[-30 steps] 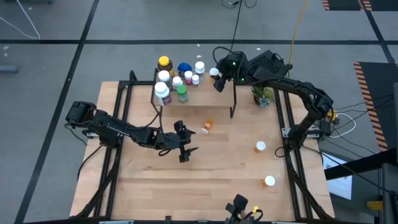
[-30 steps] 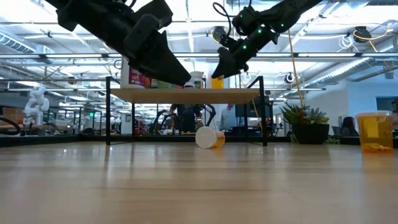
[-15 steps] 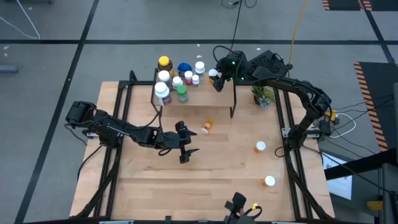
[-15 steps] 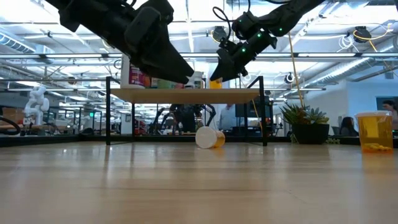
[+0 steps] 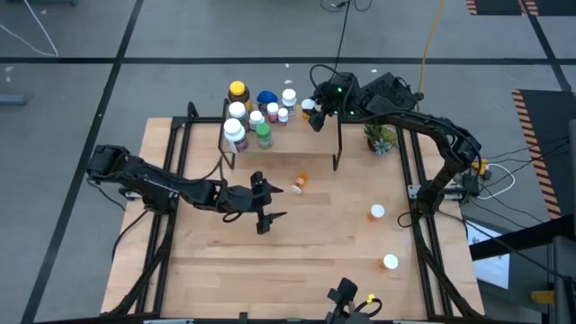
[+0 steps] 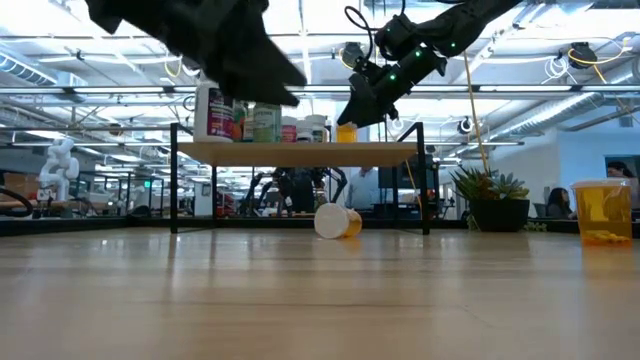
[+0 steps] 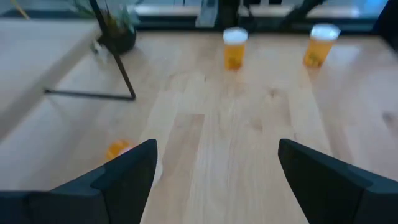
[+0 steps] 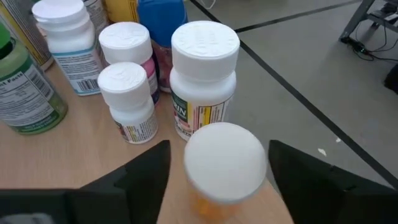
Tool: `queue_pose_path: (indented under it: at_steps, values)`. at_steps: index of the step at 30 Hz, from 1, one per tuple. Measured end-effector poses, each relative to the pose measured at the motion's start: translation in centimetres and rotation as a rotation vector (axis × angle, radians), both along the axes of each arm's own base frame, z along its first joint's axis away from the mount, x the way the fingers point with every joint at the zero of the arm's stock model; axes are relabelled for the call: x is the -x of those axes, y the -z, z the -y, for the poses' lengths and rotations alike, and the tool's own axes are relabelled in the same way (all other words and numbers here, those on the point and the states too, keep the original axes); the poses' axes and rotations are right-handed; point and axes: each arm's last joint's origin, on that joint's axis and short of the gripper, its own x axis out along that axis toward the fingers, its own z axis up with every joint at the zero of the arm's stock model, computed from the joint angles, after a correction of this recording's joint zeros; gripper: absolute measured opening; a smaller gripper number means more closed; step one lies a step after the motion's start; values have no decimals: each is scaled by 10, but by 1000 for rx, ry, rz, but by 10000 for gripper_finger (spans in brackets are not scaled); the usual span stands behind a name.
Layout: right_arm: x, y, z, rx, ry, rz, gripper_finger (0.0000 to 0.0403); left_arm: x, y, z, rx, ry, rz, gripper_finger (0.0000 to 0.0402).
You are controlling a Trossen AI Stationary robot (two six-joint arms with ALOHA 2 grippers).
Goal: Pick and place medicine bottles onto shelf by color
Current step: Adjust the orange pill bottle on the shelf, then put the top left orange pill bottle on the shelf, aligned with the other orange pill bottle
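Observation:
The shelf (image 5: 297, 144) stands at the table's far edge, with several medicine bottles (image 5: 256, 121) clustered on its left part. An orange white-capped bottle (image 8: 224, 165) stands upright on the shelf (image 6: 300, 152) to the right of them. My right gripper (image 8: 219, 180) is open above it, one finger on either side of its cap. Another orange bottle (image 5: 299, 183) lies on its side on the table in front of the shelf. My left gripper (image 5: 263, 209) hovers open near the table's middle, with the lying bottle (image 7: 118, 149) just beyond it.
Two more orange bottles (image 5: 376, 212) (image 5: 390, 262) stand upright on the table's right half. A small potted plant (image 5: 382, 137) stands right of the shelf. The shelf's dark legs (image 7: 118, 74) reach down to the tabletop.
My left gripper has risen, staying open. In the low view it now uncovers the bottles on the shelf. The orange bottle on the shelf has stayed where it was.

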Motion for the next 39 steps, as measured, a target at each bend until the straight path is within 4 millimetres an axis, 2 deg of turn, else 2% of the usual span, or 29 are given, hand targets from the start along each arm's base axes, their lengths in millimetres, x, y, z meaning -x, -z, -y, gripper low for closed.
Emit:
queue_pose_path:
  at_steps: [4, 8, 10, 13, 17, 19, 22, 26, 29, 31, 33, 36, 39]
  values:
    - [0, 0, 0, 0, 0, -1, 305, 5, -11, -1, 3, 1, 29, 337]
    - [4, -5, -3, 5, 9, -10, 328, 9, -21, -2, -29, 10, 20, 337]
    - [11, -17, -8, 39, 24, -5, 328, 10, -38, -5, -74, -8, -15, 337]
    - [24, -41, -24, 76, 19, 17, 326, 8, -74, -13, -146, -42, -91, 337]
    - [42, -52, -63, 54, -34, 31, 324, 5, -129, -35, -232, -76, -153, 337]
    - [49, -45, -85, 21, -67, 39, 324, 6, -157, -51, -259, -93, -169, 337]
    - [61, -23, -118, -49, -115, 39, 324, 7, -206, -83, -268, -129, -109, 337]
    - [77, 14, -154, -106, -112, 1, 324, 4, -250, -133, -248, -204, -95, 337]
    - [89, 42, -169, -130, -73, 0, 324, -10, -262, -168, -211, -232, -119, 337]
    - [93, 60, -176, -139, -60, 12, 324, -28, -258, -188, -156, -221, -116, 337]
    - [97, 75, -181, -116, -48, 25, 324, -36, -253, -208, -65, -186, -87, 337]
    - [99, 89, -188, -90, -60, 46, 324, -43, -246, -230, -41, -198, -50, 337]
    - [98, 92, -196, -90, -102, 40, 324, -53, -232, -245, -68, -245, -87, 337]
